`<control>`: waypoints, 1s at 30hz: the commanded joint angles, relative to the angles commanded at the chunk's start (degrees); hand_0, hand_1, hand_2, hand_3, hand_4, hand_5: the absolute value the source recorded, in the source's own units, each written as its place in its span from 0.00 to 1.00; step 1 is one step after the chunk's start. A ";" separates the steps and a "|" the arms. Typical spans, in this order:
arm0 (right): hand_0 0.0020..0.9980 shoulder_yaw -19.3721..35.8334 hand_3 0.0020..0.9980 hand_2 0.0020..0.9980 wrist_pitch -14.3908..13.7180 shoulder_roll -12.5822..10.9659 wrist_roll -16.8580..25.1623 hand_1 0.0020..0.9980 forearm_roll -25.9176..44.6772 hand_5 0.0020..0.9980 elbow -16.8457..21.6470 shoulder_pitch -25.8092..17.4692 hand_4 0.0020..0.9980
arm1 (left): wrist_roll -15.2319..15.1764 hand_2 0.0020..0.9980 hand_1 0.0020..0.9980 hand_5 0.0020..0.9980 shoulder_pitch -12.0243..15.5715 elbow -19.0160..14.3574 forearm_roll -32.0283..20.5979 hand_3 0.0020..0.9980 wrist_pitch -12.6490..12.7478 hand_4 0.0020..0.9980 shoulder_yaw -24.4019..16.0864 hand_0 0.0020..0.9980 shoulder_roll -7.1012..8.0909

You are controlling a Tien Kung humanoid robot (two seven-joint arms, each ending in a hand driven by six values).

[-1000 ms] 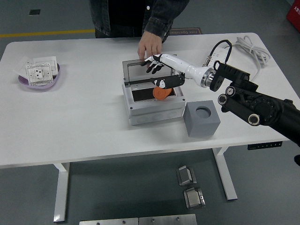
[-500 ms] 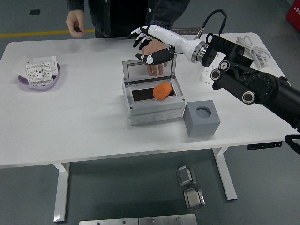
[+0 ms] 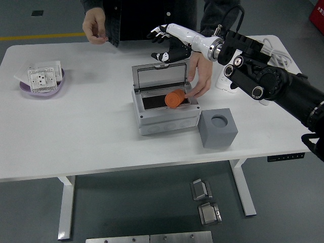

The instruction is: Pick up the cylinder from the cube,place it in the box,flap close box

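An orange cylinder (image 3: 174,99) lies on its side inside the grey box (image 3: 164,121), near the box's right wall. The box's lid (image 3: 159,78) stands upright at the back. Right of the box sits the grey cube (image 3: 218,130), its round top socket bare. My right hand (image 3: 161,44) hovers above and behind the lid, white and black fingers spread, holding nothing. A person's hand (image 3: 198,83) reaches down at the box's right side, its fingertips at the cylinder. The left arm does not show.
A purple dish (image 3: 25,88) with white socket plates sits at the far left. A white power strip and cable (image 3: 268,48) lie at the back right. The person's other hand (image 3: 95,25) is raised beyond the far edge.
My right hand rose from the box and drew back above the lid, leaving the cylinder inside. The person's hand came from behind the lid round to the box's right side.
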 joint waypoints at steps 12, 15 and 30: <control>0.88 -4.00 0.85 0.79 -0.05 1.49 0.21 0.78 2.04 0.36 -1.43 0.65 0.72 | -0.06 0.62 0.70 0.25 -0.42 0.01 -0.40 0.66 0.00 0.63 0.47 0.71 0.21; 0.88 -5.08 0.85 0.79 -0.07 1.72 0.26 0.78 2.56 0.37 -1.62 0.52 0.72 | -0.07 0.62 0.70 0.25 -0.48 -0.01 -0.37 0.66 0.00 0.63 0.49 0.71 0.21; 0.88 -11.64 0.86 0.79 -0.42 2.02 1.21 0.78 7.04 0.38 -3.53 -1.40 0.73 | -0.44 0.62 0.70 0.26 -0.97 -0.20 -0.02 0.66 -0.64 0.63 -0.04 0.71 0.26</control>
